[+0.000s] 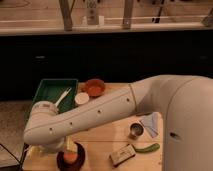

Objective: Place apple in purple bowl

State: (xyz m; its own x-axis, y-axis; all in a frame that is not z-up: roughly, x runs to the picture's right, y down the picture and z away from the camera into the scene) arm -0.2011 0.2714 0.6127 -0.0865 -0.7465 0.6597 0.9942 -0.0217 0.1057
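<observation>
The purple bowl [62, 162] sits at the table's front left edge, partly hidden by my arm. The orange-red apple [71, 157] shows inside the bowl. My gripper [70, 148] hangs right above the apple and the bowl, at the end of the big white arm [100, 117] that crosses the table from the right. The arm hides most of the gripper.
A green tray [47, 95] with a white utensil [64, 96] stands at the back left. An orange bowl [93, 88] and a white cup [81, 99] are beside it. A steel cup [136, 131], a pale cloth [151, 124], a green vegetable [148, 148] and a small packet [122, 155] lie at the right front.
</observation>
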